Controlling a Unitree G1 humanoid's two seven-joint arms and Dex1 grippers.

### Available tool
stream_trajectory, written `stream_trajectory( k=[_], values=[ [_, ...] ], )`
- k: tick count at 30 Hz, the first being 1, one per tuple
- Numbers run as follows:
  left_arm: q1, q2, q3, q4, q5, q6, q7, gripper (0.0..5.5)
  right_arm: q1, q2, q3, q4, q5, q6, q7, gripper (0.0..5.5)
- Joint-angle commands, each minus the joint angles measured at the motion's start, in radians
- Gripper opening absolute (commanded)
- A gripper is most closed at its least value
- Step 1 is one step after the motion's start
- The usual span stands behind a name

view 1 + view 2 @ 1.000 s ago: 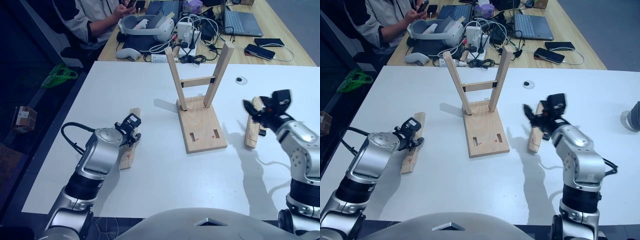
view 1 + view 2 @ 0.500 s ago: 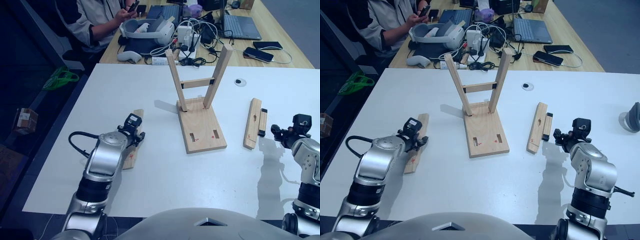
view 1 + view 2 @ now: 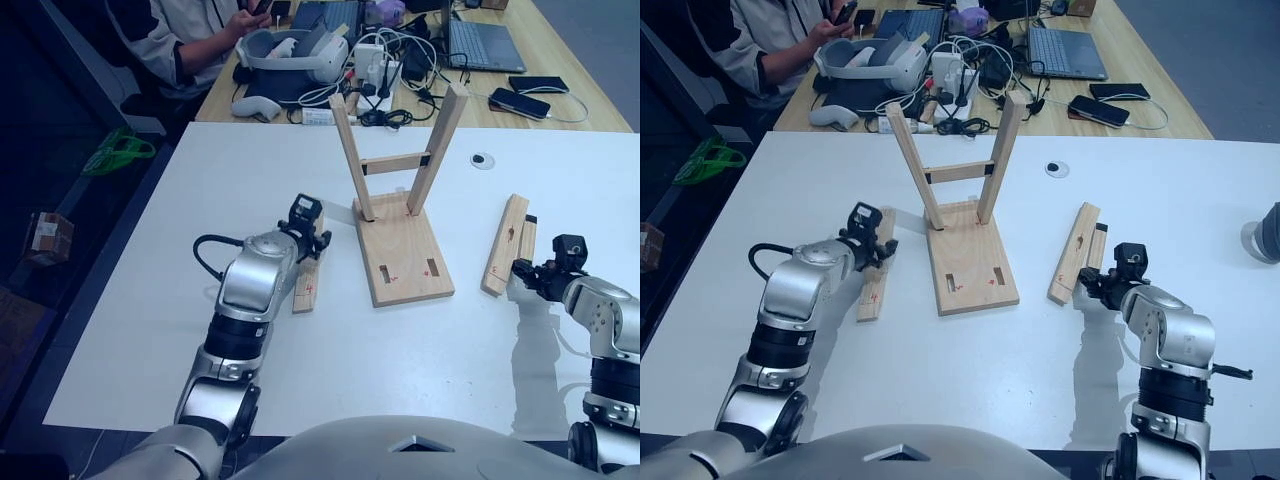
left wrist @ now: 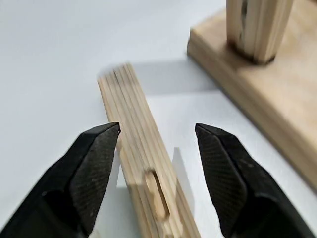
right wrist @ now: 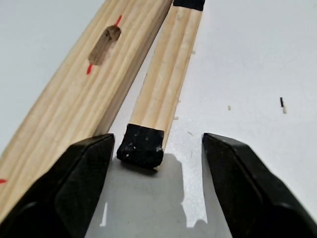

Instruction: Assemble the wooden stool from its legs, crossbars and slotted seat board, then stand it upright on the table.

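Wooden leg (image 4: 130, 106) sits between your left gripper's (image 4: 157, 133) wide jaws: leave it on the table and move away. Your right gripper (image 5: 157, 144), also wide, straddles the crossbar's (image 5: 171, 69) black tip, lower right.

Behind the white bench (image 3: 250, 170) stands a wooden bench (image 3: 555, 45) carrying a white headset (image 3: 295, 52), a pale hand controller (image 3: 257, 106) just in front of it, a tangle of cables (image 3: 395, 60), an open laptop (image 3: 480, 45) and a dark phone (image 3: 518, 102). A small round disc (image 3: 483, 160) lies on the white bench near its far edge, and a grey object (image 3: 1265, 235) sits at its right edge. On the floor to the left lie a green item (image 3: 118, 152) and a cardboard box (image 3: 48, 238).
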Motion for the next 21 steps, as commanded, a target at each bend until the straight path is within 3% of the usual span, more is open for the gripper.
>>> stream_trajectory(
  k=[1, 11, 19, 21],
  values=[
    [-0.077, -0.059, 0.082, -0.043, -0.041, -0.053, 0.051, 2.86, -0.052, 0.005, -0.005, 0.073, 0.001, -0.006, -0.011, 3.00],
    [-0.173, -0.128, 0.220, -0.061, -0.092, -0.078, 0.174, 2.86, -0.082, -0.009, 0.052, 0.131, -0.007, -0.011, 0.005, 1.36],
    [-0.286, -0.130, 0.367, -0.016, -0.141, -0.146, 0.285, 2.86, -0.185, -0.024, -0.003, 0.189, -0.052, -0.192, -0.076, 1.28],
    [-0.313, -0.124, 0.385, -0.003, -0.158, -0.169, 0.289, 2.86, -0.230, -0.084, 0.061, 0.193, -0.137, -0.328, -0.083, 1.28]
  ],
)
